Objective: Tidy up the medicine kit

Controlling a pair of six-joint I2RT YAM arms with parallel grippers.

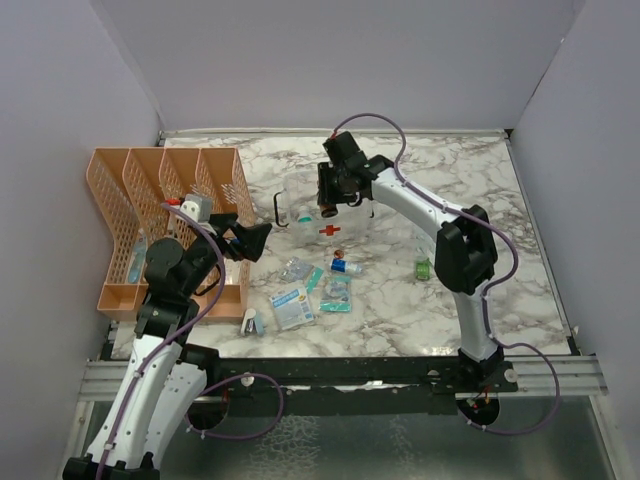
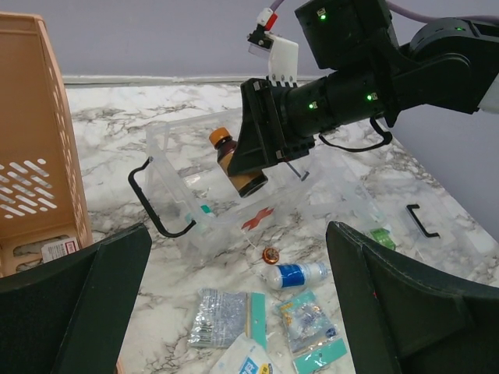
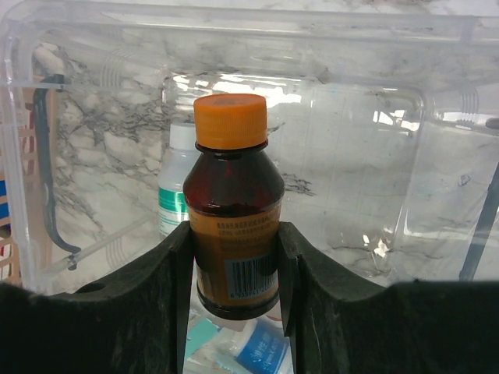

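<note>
Amber-brown and orange-capped, a medicine bottle [image 3: 231, 171] is clamped by its lower body in the right gripper [image 3: 234, 249], tilted above the open medicine kit [image 2: 222, 227]. The clear box sits mid-table toward the far side, right of the orange lattice organizer [image 1: 150, 190]. The left gripper [image 1: 252, 240] hangs released and empty near the organizer. A white bottle [image 3: 175, 191] lies inside the kit. Let go at this tilt, the amber bottle could topple, knock its neighbour, or clip the thin wall and shove the light box toward the loose packets [image 1: 293, 306] on its near side.
</note>
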